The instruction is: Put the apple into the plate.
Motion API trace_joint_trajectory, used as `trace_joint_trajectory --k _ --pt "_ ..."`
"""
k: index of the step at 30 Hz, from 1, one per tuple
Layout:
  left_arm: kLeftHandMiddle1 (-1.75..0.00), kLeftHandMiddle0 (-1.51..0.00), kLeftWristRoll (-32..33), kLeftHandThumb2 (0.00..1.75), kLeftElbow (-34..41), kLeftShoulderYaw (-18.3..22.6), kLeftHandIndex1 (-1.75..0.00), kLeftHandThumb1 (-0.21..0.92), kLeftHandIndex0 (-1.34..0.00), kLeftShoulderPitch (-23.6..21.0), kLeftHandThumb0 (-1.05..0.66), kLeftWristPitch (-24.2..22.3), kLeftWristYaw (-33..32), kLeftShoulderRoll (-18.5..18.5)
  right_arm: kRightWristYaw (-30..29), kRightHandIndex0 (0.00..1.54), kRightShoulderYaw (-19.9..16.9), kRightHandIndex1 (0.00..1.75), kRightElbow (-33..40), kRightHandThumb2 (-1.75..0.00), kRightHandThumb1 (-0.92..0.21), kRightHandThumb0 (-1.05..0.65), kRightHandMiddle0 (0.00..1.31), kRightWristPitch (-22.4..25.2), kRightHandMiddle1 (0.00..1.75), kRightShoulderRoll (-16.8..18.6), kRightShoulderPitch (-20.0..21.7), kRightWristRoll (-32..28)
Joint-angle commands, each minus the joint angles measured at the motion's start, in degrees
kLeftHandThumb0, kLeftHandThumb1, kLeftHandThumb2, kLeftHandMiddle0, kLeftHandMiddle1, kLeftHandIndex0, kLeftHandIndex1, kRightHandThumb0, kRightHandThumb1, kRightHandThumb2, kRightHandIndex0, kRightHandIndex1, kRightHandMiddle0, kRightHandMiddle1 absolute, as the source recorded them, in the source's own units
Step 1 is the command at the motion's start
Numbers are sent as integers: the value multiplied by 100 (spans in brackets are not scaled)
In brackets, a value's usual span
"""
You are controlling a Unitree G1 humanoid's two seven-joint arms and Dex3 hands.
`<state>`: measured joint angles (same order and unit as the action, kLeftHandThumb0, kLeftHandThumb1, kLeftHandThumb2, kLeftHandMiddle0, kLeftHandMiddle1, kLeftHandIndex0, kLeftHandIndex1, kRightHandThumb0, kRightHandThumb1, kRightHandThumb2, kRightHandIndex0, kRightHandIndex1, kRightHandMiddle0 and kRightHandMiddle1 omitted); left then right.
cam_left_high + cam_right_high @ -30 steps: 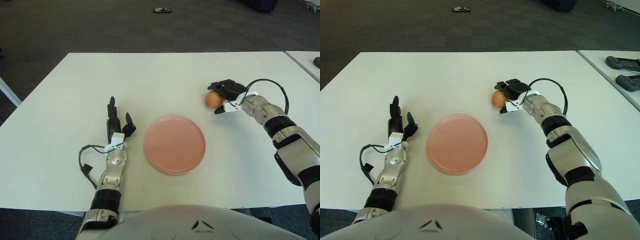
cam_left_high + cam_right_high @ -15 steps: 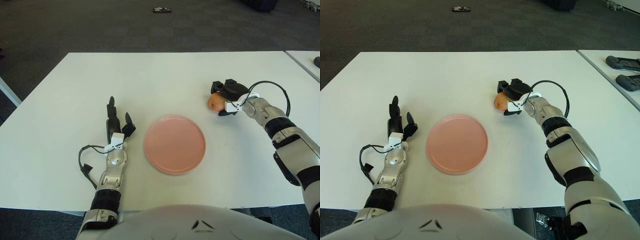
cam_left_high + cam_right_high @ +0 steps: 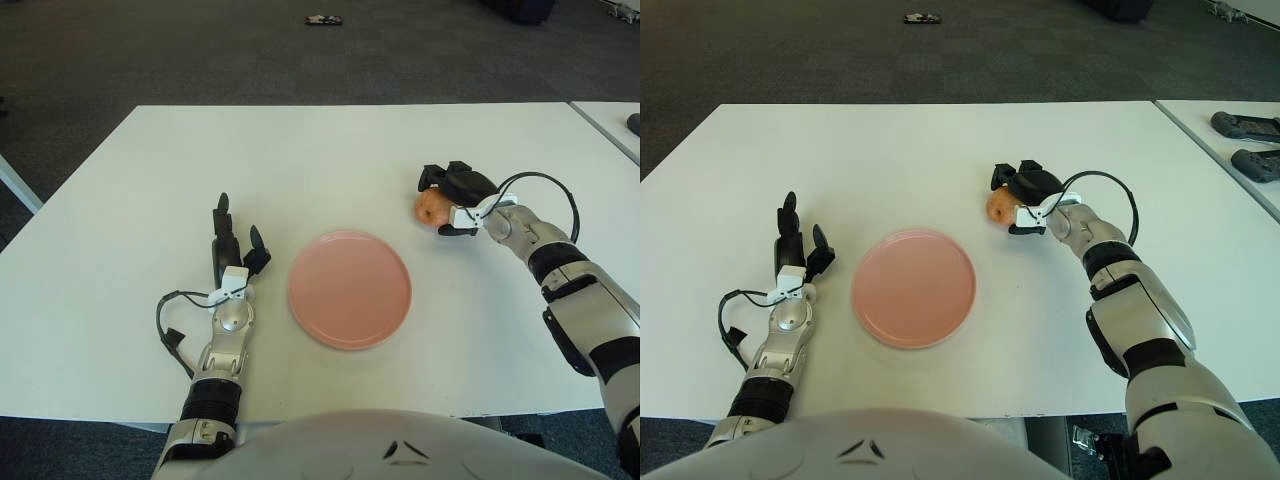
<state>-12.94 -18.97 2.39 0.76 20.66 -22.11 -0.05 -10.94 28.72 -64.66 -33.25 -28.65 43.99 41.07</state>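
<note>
White tabletop: right hand clamped on apple, well right of pink plate; left hand idle, fingers apart; partial wrap risks apple rolling free.

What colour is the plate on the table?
The plate is plain pink, with no pattern; the left eye view shows it best.

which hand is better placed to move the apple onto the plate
Right. The right hand is already curled around the apple, just right of the pink plate. The left hand is open on the plate's left side.
</note>
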Motion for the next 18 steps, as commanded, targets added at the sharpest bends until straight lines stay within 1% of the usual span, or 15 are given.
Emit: trace_joint_trajectory --k 1,10,18 --pt "-1 -18 -8 94 -66 39 -42 92 0 94 -75 -19 -24 29 -163 89 -111 168 -10 -170 4 0 66 -51 175 -14 32 -113" --pt "-1 -19 2 94 -60 38 -42 92 0 97 -75 -4 -4 36 -375 89 -149 170 3 -172 5 0 66 -125 175 -18 -24 -96" --pt "-1 -19 13 93 -43 31 -41 92 0 107 -74 0 14 41 -647 83 -201 173 52 -166 -2 0 61 -265 175 -45 -109 -88"
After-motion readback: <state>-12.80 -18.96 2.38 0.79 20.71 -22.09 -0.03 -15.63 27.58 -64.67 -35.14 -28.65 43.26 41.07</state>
